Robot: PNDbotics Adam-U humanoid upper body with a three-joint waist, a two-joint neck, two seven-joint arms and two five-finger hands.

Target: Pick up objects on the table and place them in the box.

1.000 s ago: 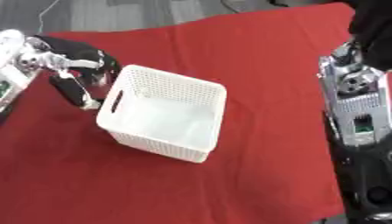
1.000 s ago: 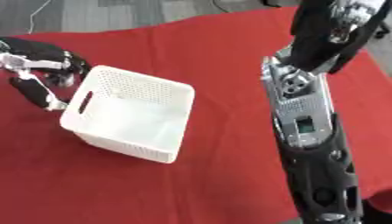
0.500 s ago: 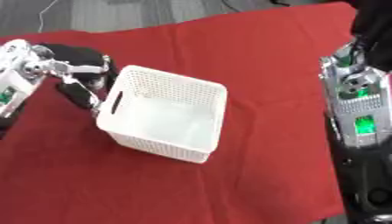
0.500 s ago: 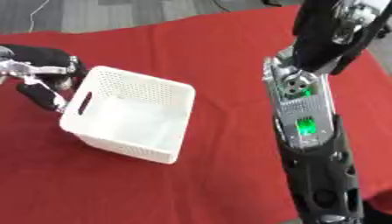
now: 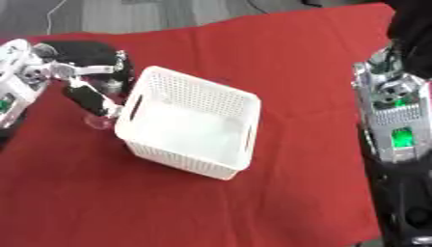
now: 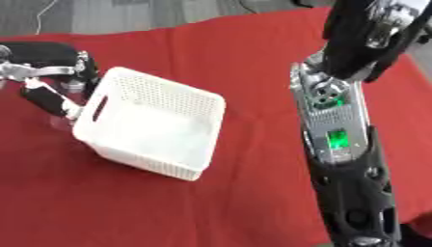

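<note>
One white perforated box [image 5: 190,128] sits askew on the red-clothed table [image 5: 278,62], its inside showing nothing — the left robot hand [image 5: 93,84] is at the box's left wall beside a handle slot, fingers curled, and they hold something. A small clear cup is held in the fingers. The box looks like thin, stiff plastic, probably light and apt to slide; its slots offer the best hold. The right forearm [image 6: 333,130] also shows.
</note>
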